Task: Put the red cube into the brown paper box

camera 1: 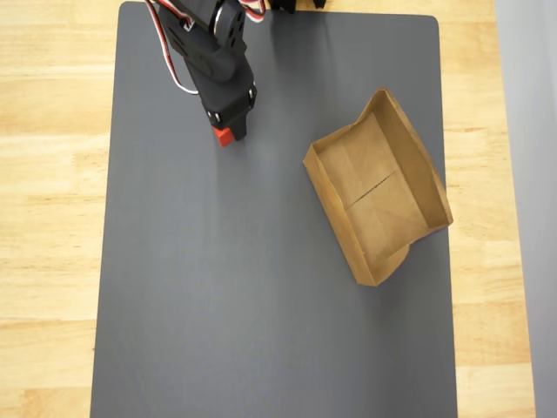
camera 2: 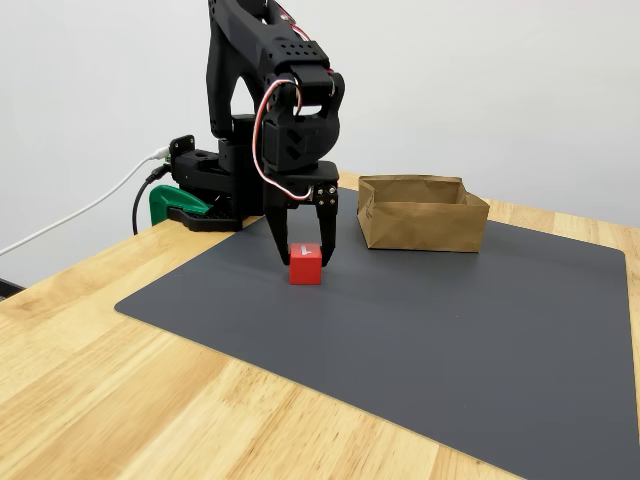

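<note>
Wooden bench [camera 2: 120, 380], grey mat [camera 2: 450, 330]. Red cube [camera 2: 305, 263] near mat's far edge, gripped between jaws of gripper [camera 2: 303, 256]; looks light, rigid: pinch flat sides. Brown paper box [camera 2: 420, 212] flimsy.

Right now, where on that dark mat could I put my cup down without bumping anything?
The mat is bare across most of its near half, and between cube and box. Crowded spots: the far corner, where the pincer grips the cube, and the box's corner.
</note>
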